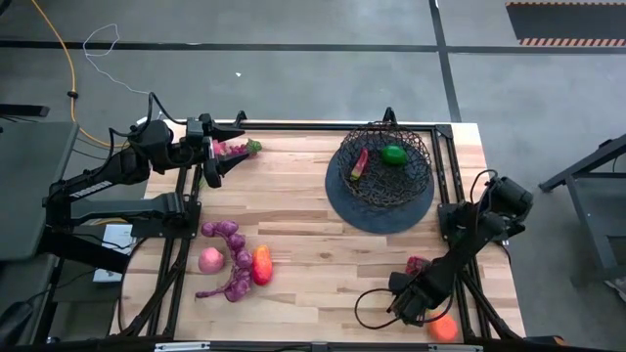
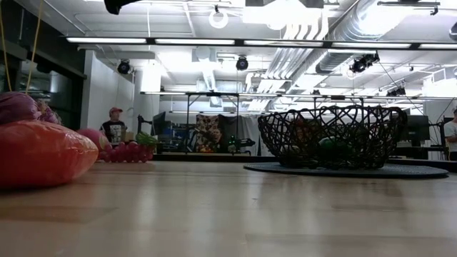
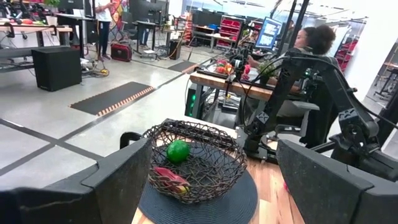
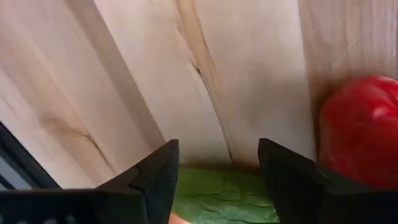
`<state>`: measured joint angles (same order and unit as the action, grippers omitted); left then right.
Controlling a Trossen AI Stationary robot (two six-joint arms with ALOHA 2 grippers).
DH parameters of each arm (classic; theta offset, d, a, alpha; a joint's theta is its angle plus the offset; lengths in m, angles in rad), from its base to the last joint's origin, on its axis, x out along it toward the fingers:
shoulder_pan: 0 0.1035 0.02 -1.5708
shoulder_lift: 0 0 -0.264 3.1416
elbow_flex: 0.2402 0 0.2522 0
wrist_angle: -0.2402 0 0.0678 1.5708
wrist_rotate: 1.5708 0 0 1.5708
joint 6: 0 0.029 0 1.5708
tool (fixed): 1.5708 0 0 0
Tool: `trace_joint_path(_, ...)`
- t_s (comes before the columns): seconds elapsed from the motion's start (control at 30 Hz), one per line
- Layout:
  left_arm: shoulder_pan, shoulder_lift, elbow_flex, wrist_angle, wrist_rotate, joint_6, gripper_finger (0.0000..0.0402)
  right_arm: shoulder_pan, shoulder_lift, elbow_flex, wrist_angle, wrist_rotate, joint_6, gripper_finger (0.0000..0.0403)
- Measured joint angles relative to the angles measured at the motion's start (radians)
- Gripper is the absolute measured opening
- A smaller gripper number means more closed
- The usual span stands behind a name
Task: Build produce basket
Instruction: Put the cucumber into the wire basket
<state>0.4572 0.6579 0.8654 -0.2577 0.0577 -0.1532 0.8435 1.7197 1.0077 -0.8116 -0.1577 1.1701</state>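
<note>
The black wire basket (image 1: 381, 166) stands on its grey disc near the table's far right. It holds a green piece (image 1: 394, 154) and a red-pink piece (image 1: 359, 164), and it also shows as the basket (image 3: 194, 163) in the left wrist view. Purple grape bunches (image 1: 233, 262), a pink piece (image 1: 210, 259) and an orange-red piece (image 1: 261, 264) lie near left. My left gripper (image 1: 210, 164) is open at the far left beside a pink-and-green piece (image 1: 238, 149). My right gripper (image 1: 407, 305) is low at the near right, part open over a green piece (image 4: 224, 193). My right gripper has the green piece (image 4: 217, 186) below its two parted fingers (image 4: 155, 180), not gripped. The fingers slant down toward the tabletop.
A red piece (image 4: 360, 137) lies on the wood just beside my right gripper. An orange piece (image 1: 442, 328) and a dark red piece (image 1: 419, 264) lie near the right arm. Bare wood stretches across the table's middle (image 1: 313, 235). People show in the room beyond.
</note>
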Motion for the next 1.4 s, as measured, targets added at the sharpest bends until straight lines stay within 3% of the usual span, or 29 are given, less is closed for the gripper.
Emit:
trace_joint_path(0.2, 0.0, 0.0, 0.0, 0.0, -0.038, 0.0, 0.0335, 0.0, -0.067, 0.048, -0.077, 0.007, -0.07, 0.0211)
trace_joint_path(0.3, 0.0, 0.0, 0.0, 0.0, -0.04, 0.0, 0.0335, 0.012, -0.109, 0.07, -0.075, -0.003, -0.027, 0.0211)
trace_joint_path(0.37, 0.0, 0.0, 0.0, 0.0, -0.04, 0.0, 0.0335, 0.022, -0.132, 0.072, -0.079, -0.022, 0.132, 0.0211)
trace_joint_path(0.53, 0.0, 0.0, 0.0, -0.001, -0.04, 0.0, 0.0335, 0.048, -0.143, 0.071, -0.14, -0.11, 0.77, 0.0211)
trace_joint_path(0.7, 0.0, 0.0, 0.0, -0.001, -0.04, 0.016, 0.0335, 0.09, -0.143, 0.071, -0.122, -0.057, 1.164, 0.0211)
trace_joint_path(0.93, 0.0, 0.0, 0.0, -0.001, -0.04, 0.016, 0.0335, 0.076, -0.112, 0.07, -0.176, -0.075, 1.21, 0.0211)
trace_joint_path(1.17, 0.0, 0.0, 0.0, 0.0, -0.04, 0.016, 0.0335, 0.073, -0.088, -0.028, -0.075, -0.141, 1.239, 0.0211)
trace_joint_path(1.4, 0.0, 0.0, 0.0, 0.0, -0.04, 0.0, 0.0335, 0.064, -0.088, -0.112, -0.02, -0.141, 1.239, 0.0211)
